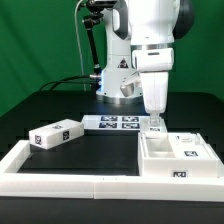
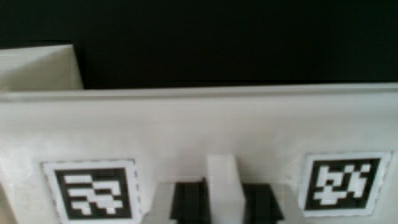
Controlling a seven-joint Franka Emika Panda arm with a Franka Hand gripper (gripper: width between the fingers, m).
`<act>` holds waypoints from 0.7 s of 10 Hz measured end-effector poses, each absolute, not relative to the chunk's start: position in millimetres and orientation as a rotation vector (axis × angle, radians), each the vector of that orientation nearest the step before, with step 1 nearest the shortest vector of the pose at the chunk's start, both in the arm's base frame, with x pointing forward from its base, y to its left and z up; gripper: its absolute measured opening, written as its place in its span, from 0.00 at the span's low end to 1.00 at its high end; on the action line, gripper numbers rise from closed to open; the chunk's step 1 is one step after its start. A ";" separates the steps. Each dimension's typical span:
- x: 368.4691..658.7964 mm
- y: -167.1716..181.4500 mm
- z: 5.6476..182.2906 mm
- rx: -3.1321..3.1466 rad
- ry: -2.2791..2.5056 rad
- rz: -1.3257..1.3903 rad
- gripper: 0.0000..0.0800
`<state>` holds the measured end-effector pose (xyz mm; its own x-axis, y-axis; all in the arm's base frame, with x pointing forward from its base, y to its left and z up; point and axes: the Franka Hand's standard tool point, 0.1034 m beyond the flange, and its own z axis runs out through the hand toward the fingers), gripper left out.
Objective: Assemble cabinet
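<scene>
- A green backdrop (image 1: 40, 40) is seen hung behind the whole scene, and soft vertical folds are shown in it.
- The work surface is formed by a black table (image 1: 95, 150), matt and dark, by which little light is thrown back.
- The near side of a work area on the table and its side at the exterior view's left are bounded by low white border rails (image 1: 60, 183).
- The marker board (image 1: 113, 123) is laid flat on the table, towards the back.
- Dark cables (image 1: 62, 85) are seen at the back of the table, towards the exterior view's left.
- The scene is lit evenly, and only soft shadows are cast.
</scene>
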<state>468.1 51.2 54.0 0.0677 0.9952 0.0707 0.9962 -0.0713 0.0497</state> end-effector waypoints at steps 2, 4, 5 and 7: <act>468.2 51.2 54.1 -2.286 -2.133 -0.131 0.09; 468.1 51.2 54.1 -2.286 -2.133 -0.131 0.09; 468.0 50.6 53.8 -2.280 -2.138 -0.130 0.09; 472.8 47.9 54.6 -2.263 -2.156 -0.122 0.09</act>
<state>472.8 47.9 54.6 0.0467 0.9967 0.0660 0.9978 -0.0497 0.0442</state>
